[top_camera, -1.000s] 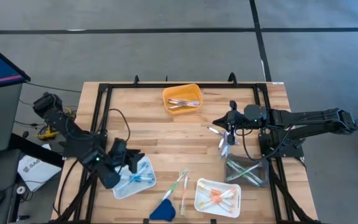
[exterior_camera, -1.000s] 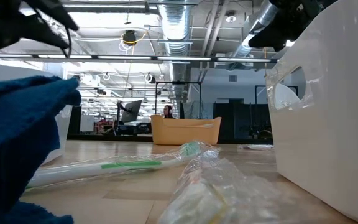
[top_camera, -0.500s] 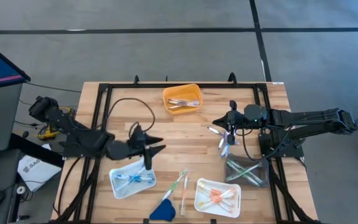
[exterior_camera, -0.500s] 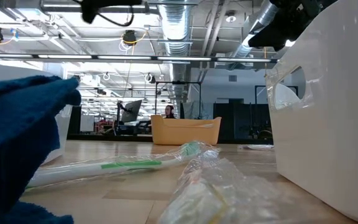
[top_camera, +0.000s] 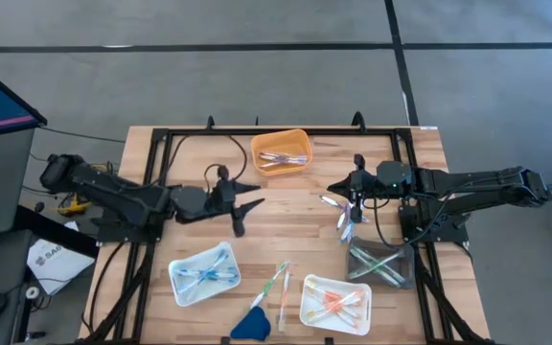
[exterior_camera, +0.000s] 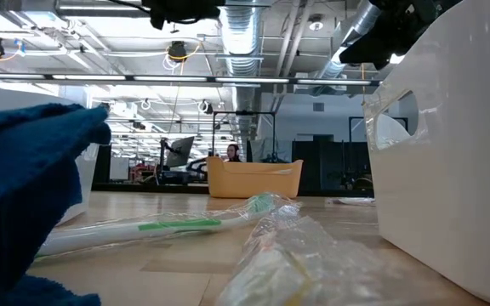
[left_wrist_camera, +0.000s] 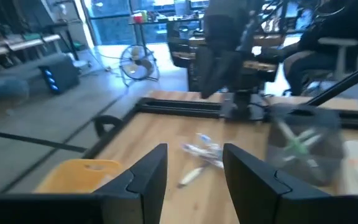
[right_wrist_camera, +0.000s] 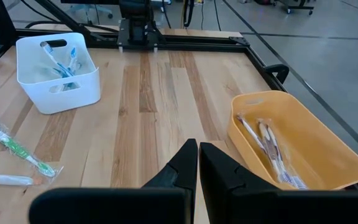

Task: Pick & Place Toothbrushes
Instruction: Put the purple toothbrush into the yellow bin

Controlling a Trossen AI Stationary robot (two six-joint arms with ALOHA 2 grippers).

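The left claw has lifted away from the white tray of blue toothbrushes and swung out over the middle of the table, fingers spread and empty, so one drop looks done and it is likely heading for the loose toothbrushes near the right arm. The right claw waits just beside those, fingers closed on nothing.

We see two dark, matte, jointed arms, left arm and right arm, each with black cables looping near the wrist and two tapered black fingers.
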